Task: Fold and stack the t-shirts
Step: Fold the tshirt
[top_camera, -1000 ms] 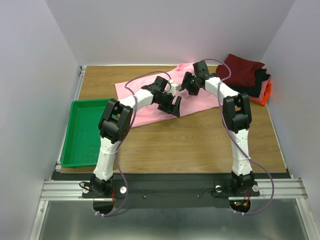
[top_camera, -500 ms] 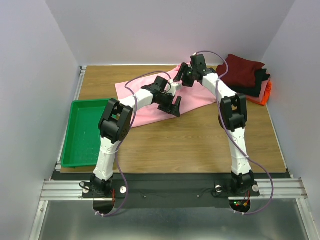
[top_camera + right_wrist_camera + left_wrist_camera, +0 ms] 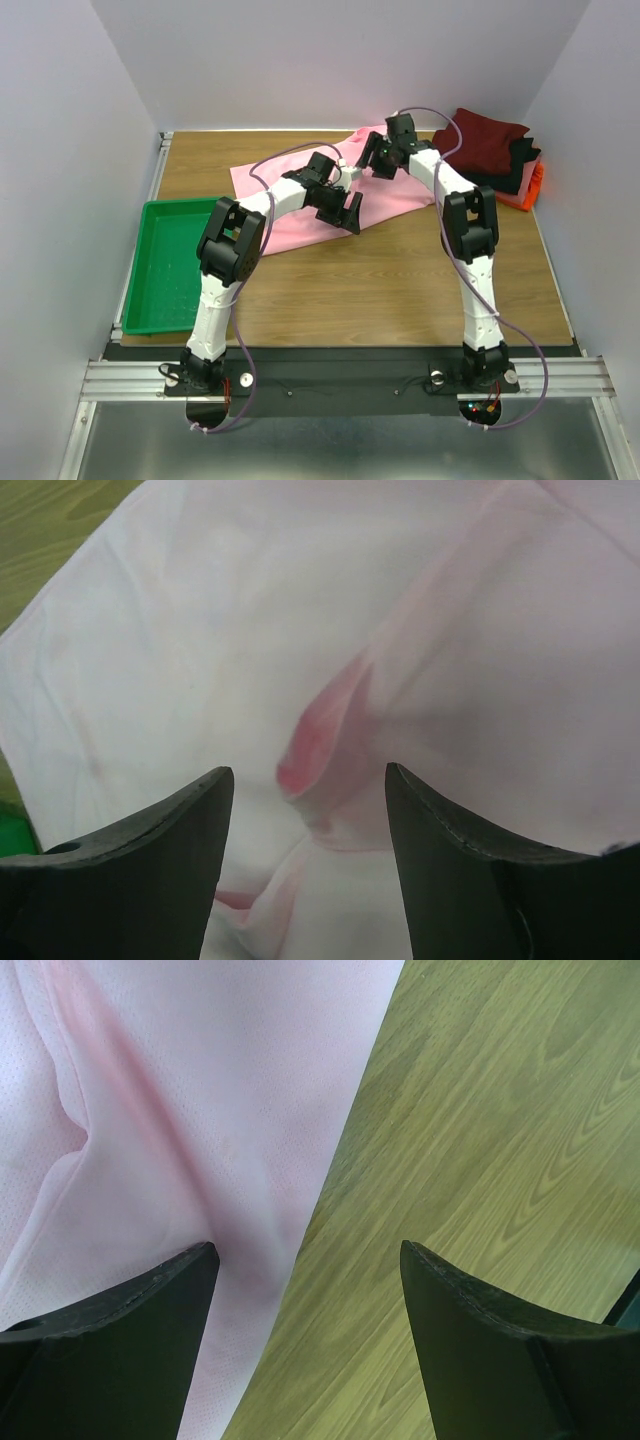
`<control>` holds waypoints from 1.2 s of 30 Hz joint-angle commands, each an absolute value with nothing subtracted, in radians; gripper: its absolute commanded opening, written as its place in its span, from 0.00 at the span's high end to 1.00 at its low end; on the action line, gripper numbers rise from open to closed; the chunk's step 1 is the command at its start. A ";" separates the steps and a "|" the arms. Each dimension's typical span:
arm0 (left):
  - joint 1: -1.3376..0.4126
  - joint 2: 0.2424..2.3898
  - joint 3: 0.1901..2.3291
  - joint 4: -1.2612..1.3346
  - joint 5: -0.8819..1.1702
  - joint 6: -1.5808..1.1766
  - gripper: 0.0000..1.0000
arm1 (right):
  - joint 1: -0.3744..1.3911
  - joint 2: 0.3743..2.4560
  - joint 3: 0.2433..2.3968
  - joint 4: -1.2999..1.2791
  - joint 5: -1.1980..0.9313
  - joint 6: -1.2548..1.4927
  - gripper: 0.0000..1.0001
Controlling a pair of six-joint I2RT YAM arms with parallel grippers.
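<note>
Judged at the folding step, with the pink t-shirt [image 3: 395, 200] spread unfolded across the far desk [image 3: 380, 280] and the 2 grippers released and empty, left gripper [image 3: 310, 1260] straddling its near edge, right gripper [image 3: 305, 780] above a raised crease; calls next for lowering and pinching cloth.

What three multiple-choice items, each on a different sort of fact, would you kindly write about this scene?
1. Where on the table is the green tray? A. left edge B. far right corner C. centre
2. What colour is the spread-out shirt? A. black B. light pink C. orange
3. How is the left gripper? A. open, holding nothing B. shut on the shirt C. shut on the tray
Answers: 1 A: it lies at the left in the top view. 2 B: pink in every view. 3 A: its jaws stand apart, nothing between.
</note>
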State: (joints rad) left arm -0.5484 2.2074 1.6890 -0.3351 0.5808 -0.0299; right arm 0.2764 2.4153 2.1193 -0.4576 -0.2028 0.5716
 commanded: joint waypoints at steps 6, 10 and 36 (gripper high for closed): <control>-0.552 2.201 1.687 -0.365 0.554 -0.020 0.15 | 0.164 2.186 1.941 -0.423 -0.081 0.506 0.32; -0.552 2.200 1.686 -0.365 0.554 -0.020 0.14 | 0.126 2.083 1.783 -0.423 -0.028 0.470 0.32; -0.548 2.207 1.690 -0.385 0.545 -0.012 0.15 | 0.063 1.990 1.638 -0.402 0.041 0.428 0.35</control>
State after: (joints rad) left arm -0.5484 2.2074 1.6890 -0.3347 0.5743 -0.0303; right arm 0.0601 2.0308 1.5620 -0.4412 0.0265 0.4480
